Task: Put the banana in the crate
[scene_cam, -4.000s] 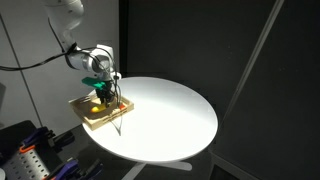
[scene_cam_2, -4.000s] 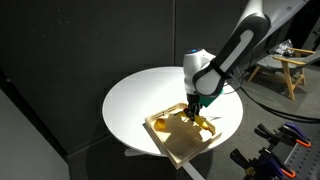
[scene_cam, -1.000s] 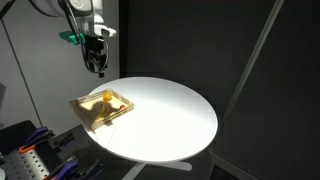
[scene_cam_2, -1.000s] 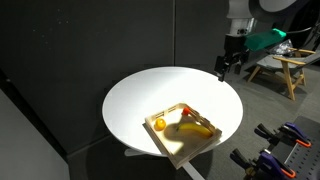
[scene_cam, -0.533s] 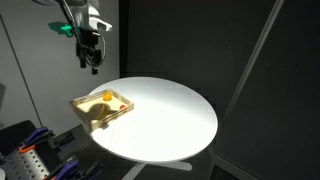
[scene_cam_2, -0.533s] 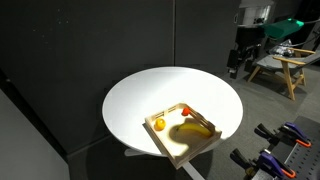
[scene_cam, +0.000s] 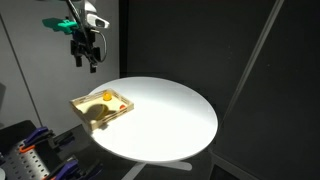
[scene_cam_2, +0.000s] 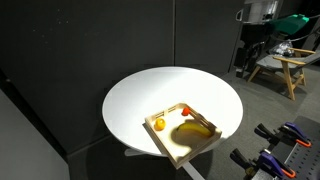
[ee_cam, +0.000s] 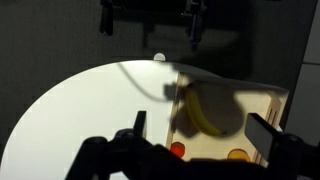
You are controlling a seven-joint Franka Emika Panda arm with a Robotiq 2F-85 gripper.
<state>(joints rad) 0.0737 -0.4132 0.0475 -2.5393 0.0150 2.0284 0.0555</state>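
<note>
The gripper [scene_cam: 87, 62] hangs high up. Its two fingers [ee_cam: 137, 124] are wide apart and hold nothing. Far below it, the banana [ee_cam: 200, 110] lies inside the crate [ee_cam: 268, 97] on the round white bench [scene_cam_2: 140, 95]. A small orange ball [scene_cam_2: 158, 124] is in the crate too.

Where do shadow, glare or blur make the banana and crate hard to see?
Wrist view: a dark shadow covers the banana, and the gripper looks blurred. In both exterior views the white table is very bright, while the crate is shadowed inside.
</note>
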